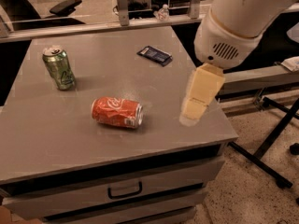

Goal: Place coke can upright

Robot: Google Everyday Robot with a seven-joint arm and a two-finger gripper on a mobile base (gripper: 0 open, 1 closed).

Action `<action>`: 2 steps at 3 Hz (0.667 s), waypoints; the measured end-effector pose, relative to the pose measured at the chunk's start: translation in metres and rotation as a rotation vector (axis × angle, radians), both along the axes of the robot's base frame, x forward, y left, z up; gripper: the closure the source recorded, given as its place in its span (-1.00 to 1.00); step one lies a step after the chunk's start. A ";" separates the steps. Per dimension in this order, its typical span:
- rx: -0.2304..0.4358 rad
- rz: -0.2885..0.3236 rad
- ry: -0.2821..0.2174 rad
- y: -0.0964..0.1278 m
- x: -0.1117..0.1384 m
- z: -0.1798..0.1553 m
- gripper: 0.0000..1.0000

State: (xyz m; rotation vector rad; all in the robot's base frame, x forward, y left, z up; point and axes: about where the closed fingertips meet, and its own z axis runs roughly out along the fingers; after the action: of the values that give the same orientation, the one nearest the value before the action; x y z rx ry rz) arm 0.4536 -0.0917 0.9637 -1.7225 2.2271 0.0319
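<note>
The coke can [117,112] is red-orange with white script. It lies on its side near the middle of the grey tabletop [56,129], silver top facing right. My gripper [190,118] hangs from the white arm over the table's right part, to the right of the coke can and apart from it. Its cream-coloured fingers [198,97] point down towards the tabletop. It holds nothing that I can see.
A green can [59,67] stands upright at the back left of the table. A dark blue packet [155,55] lies flat at the back right. A drawer handle [124,190] is in the cabinet front. Black stand legs [271,143] cross the floor at right.
</note>
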 end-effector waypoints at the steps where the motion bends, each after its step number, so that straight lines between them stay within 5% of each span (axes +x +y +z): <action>1: 0.044 0.053 0.044 0.063 0.001 -0.013 -1.00; 2: 0.029 0.085 0.064 0.105 0.001 -0.035 -1.00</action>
State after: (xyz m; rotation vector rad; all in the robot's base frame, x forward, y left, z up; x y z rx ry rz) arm 0.4546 0.0137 0.9290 -1.8238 2.1854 0.1393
